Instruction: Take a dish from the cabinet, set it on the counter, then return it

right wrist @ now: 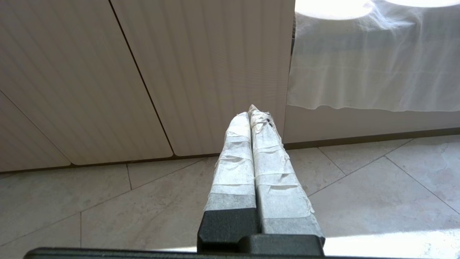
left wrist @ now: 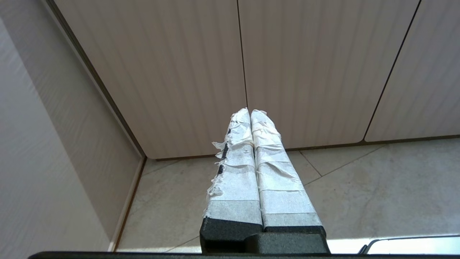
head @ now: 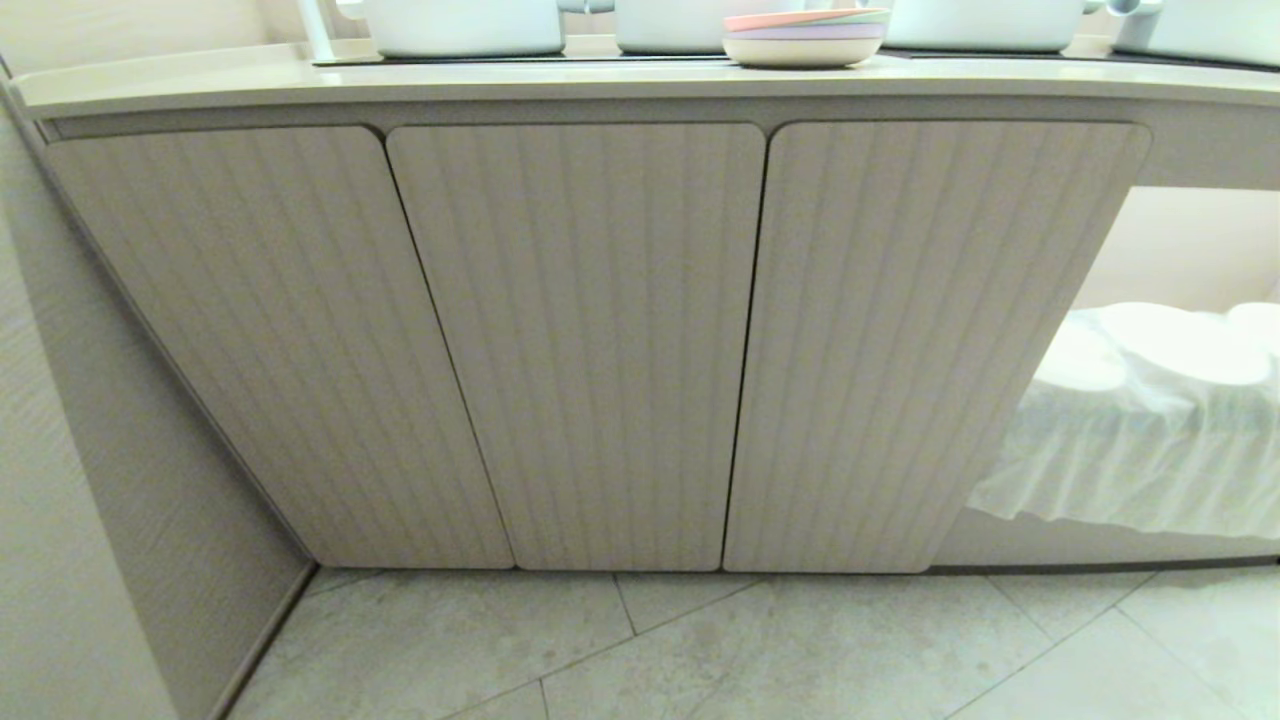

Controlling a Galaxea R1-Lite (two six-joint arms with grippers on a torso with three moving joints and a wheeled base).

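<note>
You face the cabinet point(head: 575, 340), its three ribbed doors all closed, standing on the tiled floor point(head: 800, 650). Above it runs the desk point(head: 600, 82), carrying white pots point(head: 460, 28) and a pink-topped stack of plates point(head: 805, 38). The light blue dish is nowhere visible. Your left pincer point(left wrist: 250, 112) and right pincer point(right wrist: 251, 113) hang low before the doors, fingers pressed together, empty.

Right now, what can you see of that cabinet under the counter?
The cabinet is low and beige, with three tall doors, all shut. Each door is ribbed with fine vertical grooves and has rounded corners; thin dark gaps part them. No handles show. It stands on the tiled floor under the counter, its left side against a wall.
</note>
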